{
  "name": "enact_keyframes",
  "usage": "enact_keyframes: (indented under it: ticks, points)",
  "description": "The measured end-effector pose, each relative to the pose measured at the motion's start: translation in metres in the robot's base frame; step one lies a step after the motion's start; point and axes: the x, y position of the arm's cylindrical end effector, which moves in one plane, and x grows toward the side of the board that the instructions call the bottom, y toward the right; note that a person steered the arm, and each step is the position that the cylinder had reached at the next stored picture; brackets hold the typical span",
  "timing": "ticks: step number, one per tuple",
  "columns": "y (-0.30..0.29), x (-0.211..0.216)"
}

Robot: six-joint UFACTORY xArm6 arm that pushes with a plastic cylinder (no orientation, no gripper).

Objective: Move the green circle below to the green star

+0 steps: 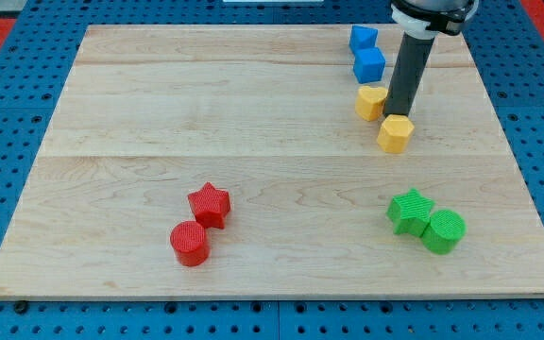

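My tip (394, 117) is a bare rod, nothing grasped; it sits between two yellow blocks, one (371, 101) at its left, the other (395, 133) touching just below. Green circle (443, 231) lies well apart, toward the view's bottom and slightly right, touching the green star's (410, 211) lower-right side. Circle needs nudging leftward to sit under the star. Blue blocks (367, 64) are upper left of the rod.

Robot lab bench: wooden board (253, 170) on blue perforated table (17, 113).
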Motion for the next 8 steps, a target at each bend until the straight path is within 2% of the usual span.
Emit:
enact_keyframes:
  ticks: [2,3,5,8]
  points:
    - [-0.009,0.036]
    - [0.045,0.062]
    - [0.048,0.161]
    - [0.042,0.191]
